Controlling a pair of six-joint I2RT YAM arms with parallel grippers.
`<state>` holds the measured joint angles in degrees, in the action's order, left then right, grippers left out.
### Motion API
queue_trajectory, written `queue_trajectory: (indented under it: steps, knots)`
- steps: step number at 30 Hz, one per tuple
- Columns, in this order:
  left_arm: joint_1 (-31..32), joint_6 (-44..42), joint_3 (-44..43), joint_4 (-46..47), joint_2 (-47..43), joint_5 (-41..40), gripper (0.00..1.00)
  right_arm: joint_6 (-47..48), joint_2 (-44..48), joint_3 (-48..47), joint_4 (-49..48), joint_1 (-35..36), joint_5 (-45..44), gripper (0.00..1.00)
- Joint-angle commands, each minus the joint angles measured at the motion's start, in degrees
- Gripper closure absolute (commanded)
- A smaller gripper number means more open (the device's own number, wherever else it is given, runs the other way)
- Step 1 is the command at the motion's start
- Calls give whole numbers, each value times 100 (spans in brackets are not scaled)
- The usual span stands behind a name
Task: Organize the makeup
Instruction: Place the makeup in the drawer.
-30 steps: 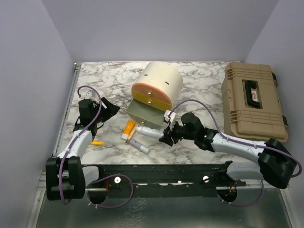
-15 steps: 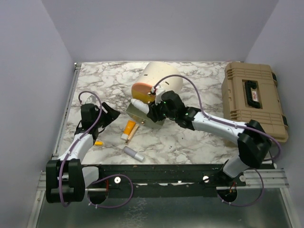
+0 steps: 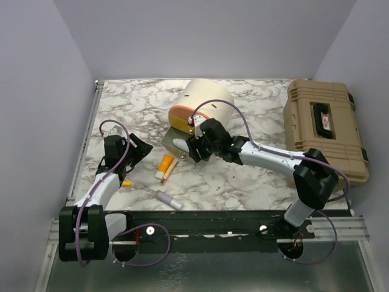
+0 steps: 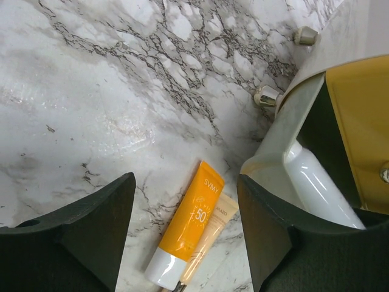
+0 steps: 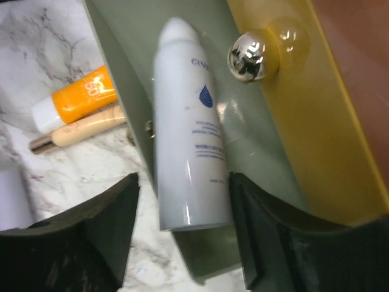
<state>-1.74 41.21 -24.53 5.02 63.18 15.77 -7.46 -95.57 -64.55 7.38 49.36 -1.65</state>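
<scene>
A white bottle [image 5: 191, 128] lies in the olive drawer [image 5: 121, 36] pulled out of the cream case [image 3: 209, 103]. My right gripper [image 5: 182, 182] is open, its fingers on either side of the bottle's lower end with a gap on the left. In the top view it [image 3: 193, 149] is at the drawer. An orange tube [image 4: 188, 228] and a thin beige tube [image 4: 209, 240] lie side by side on the marble. My left gripper [image 4: 185, 188] is open and empty, hovering above them. A lilac-grey tube [image 3: 168, 200] lies near the front edge.
A small orange item [image 3: 126, 182] lies by the left arm. The tan toolbox [image 3: 325, 128] stands shut at the right. The drawer above has a yellow front with a chrome knob [image 5: 252, 56]. The case's small metal feet [image 4: 265, 95] stand near the left gripper.
My right gripper carried the white bottle from the table up to the drawer, where it now lies between open jaws. The lilac-grey tube rolled slightly toward the front left. The left arm barely moved.
</scene>
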Motion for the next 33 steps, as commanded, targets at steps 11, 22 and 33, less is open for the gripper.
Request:
queue_trajectory:
  steps: [11, 22, 33]
  knots:
    - [38, 34, 69, 139, 142, -138, 30, -255, 1109, 31, 263, 31, 1380, 30]
    - [35, 182, 67, 35, 46, -612, 30, -643, 318, 364, 421, 1732, 1267, 31]
    - [25, 370, 48, -700, -630, -1533, 29, -203, -760, 100, 268, 2196, 1045, 33]
